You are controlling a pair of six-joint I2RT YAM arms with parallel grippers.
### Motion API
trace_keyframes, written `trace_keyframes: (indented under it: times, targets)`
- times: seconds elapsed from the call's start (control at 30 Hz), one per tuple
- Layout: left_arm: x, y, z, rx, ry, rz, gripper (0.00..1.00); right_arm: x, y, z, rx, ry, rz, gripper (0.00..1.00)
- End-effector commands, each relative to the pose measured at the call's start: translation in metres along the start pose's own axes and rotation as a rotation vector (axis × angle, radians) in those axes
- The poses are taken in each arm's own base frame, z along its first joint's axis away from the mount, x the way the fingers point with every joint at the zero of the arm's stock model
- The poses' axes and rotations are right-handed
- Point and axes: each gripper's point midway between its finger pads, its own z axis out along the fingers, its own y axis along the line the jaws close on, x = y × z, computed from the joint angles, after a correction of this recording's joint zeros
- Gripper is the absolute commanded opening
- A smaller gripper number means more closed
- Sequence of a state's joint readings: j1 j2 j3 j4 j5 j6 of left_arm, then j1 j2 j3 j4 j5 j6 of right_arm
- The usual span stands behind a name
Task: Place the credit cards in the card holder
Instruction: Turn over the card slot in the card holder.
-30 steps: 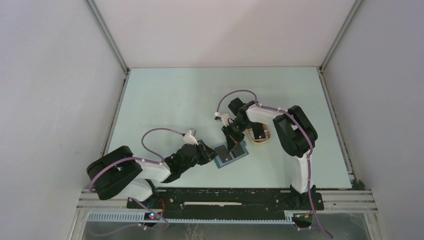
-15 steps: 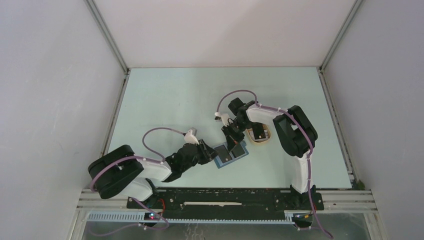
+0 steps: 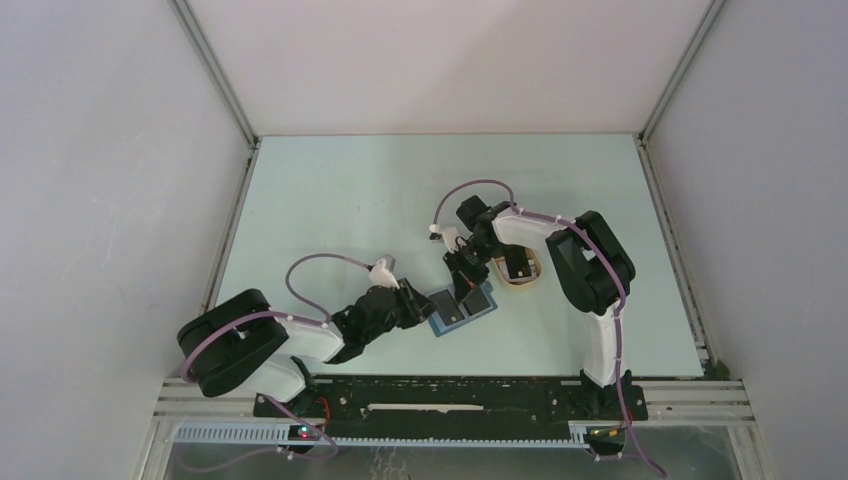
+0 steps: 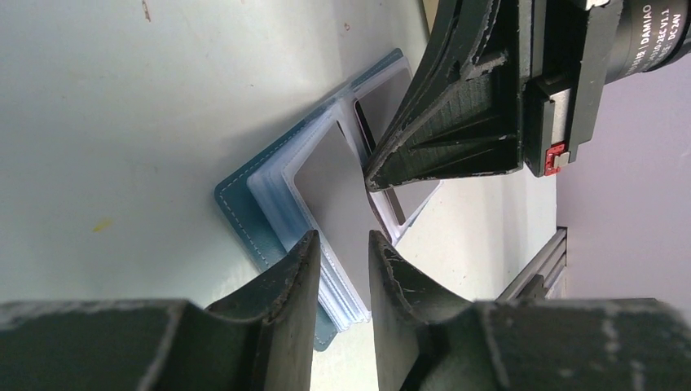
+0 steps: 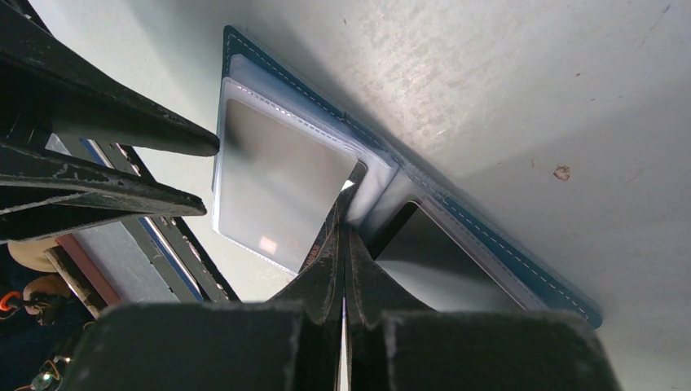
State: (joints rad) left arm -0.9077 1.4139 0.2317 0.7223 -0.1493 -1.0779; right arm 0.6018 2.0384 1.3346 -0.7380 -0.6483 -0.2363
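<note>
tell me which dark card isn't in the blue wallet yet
The dark card lying in the beige oval tray, right of the open wallet. The other two cards sit in the wallet's pockets.
</note>
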Motion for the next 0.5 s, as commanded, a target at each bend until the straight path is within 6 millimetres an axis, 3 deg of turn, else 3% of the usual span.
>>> trace_keyframes:
  times: [0.0,0.47]
  targets:
    - [-0.016,-0.038,0.007,0.106,-0.042,0.020,0.33,0.006,-0.008,0.013,0.027,0.040,-0.008,0.03]
    - [-0.012,-0.049,0.013,0.164,-0.026,0.010,0.33,0.001,-0.004,0.005,0.017,0.014,-0.022,0.08]
